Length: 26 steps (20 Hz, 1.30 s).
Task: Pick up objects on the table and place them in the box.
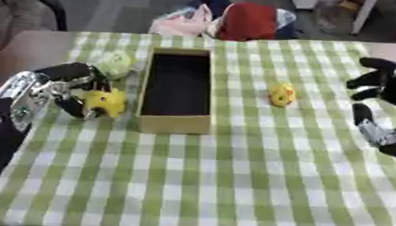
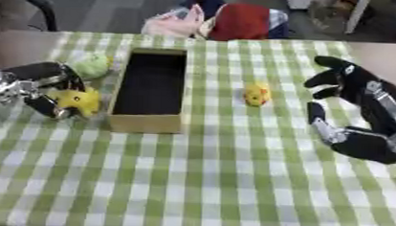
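1. Left eye view: head-mounted, looking down and forward over the checked table, at arm's reach.
2. Right eye view: same aim, offset rightward; shares the box between both hands.

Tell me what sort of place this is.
Probably an indoor lab or demo room. A table with a green checked cloth holds a cardboard box and small toys, such as a yellow toy, laid out for the robot. Bags sit on a grey floor behind.
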Available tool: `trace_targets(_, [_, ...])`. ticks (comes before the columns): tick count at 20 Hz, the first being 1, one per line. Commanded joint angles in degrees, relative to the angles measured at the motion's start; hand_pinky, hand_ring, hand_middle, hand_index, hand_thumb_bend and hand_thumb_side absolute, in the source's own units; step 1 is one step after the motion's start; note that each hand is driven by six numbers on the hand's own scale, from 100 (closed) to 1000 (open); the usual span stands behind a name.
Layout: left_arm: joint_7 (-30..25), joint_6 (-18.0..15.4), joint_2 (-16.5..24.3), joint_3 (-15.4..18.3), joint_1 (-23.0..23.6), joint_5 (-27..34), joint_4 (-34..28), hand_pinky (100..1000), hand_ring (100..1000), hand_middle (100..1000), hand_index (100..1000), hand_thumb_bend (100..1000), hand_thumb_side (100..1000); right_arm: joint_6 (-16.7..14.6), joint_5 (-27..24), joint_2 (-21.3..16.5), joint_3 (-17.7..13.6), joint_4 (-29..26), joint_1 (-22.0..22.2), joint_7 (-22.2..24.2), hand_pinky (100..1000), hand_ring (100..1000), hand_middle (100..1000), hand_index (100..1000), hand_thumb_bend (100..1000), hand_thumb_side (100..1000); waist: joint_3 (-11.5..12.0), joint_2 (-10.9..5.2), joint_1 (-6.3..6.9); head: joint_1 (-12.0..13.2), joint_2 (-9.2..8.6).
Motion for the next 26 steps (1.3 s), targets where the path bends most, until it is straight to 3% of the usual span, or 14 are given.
trace_targets(1, [2.3,0.8,1.3,0.8,-0.8,0.3,-1.8,422,369,354,518,234,100,0.0,-0.1,-0.9,-0.5,-0.3,-0.7,-0.1,725,813,679,950,100,100,0.0,-0.76,-0.1,-0.1,-0.6])
trace_targets(4, [4.5,0.1,2.4,1.3,-2.7,2.4,-5.1,422,367,349,513,228,100,0.0,-0.1,-0.9,-0.4,-0.3,-0.6,-0.1,725,813,679,950,100,100,0.2,-0.93,-0.17,-0.2,-0.53])
trace_targets(10, [4.5,3.0,1.4,0.2,-6.7,6.8,-11.1,445,385,361,529,212,100,0.0,-0.2,-0.9,-0.1,-0.4,-0.8,0.2,725,813,679,950,100,100,-0.3,-1.18,-0.32,0.2,-0.55])
trace_targets(21, [4.8,0.2,-7.7,-2.8,-10.7,3.1,-7.3,474,418,388,557,226,100,0.0,-0.9,-0.6,0.7,-0.9,-2.5,1.1,725,813,679,949,100,100,-3.8,-0.95,-0.19,1.5,-1.22])
trace_targets(24, [2.6,-1.0,-8.8,-3.6,-10.1,1.9,-5.8,502,444,416,590,242,100,0.1,-0.9,-0.7,0.6,-0.8,-2.4,1.1,725,813,679,950,100,100,-4.0,-0.9,-0.08,1.4,-1.22])
trace_targets(26, [-0.2,-2.1,-9.2,-4.2,-9.3,2.4,-4.6,550,490,466,651,259,157,0.1,-0.8,-0.6,0.6,-0.8,-2.3,1.0,725,813,679,950,100,100,-3.9,-0.89,0.0,1.3,-1.23])
